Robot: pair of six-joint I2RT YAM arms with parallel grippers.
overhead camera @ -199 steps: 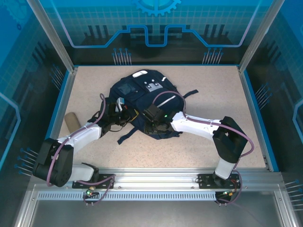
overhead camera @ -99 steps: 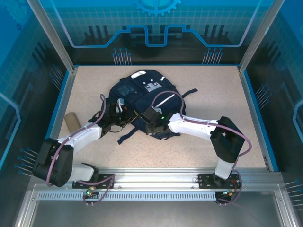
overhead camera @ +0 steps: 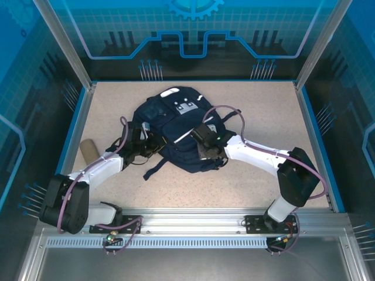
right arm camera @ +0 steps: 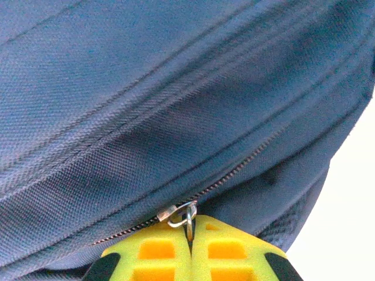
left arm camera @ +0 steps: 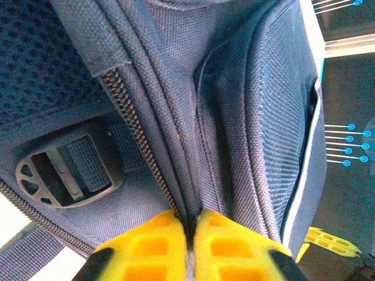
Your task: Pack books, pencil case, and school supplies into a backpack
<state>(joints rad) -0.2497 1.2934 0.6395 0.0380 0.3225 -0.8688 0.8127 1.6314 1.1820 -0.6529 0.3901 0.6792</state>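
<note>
Table [overhead camera: 263, 111], backpack [overhead camera: 176, 126]; right fingers [right arm camera: 155, 249] tight on zipper pull [right arm camera: 181, 215], left fingers [left arm camera: 152, 246] tight on seam [left arm camera: 181, 175]

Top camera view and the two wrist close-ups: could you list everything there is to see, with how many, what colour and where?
table: one, beige speckled, inside blue walls
backpack: one, navy with white stripes and a white-and-grey patch, middle of the table
zipper pull: one, silver metal, on the backpack's zip
buckle: one, dark grey, on a backpack strap
pencil case: one, tan, near the table's left edge, apart from the backpack
left arm and right arm: two, white and black, from the table's near edge to the backpack
left gripper: one, yellow fingers, pinched on a backpack seam
right gripper: one, yellow fingers, shut on the zipper pull
</note>
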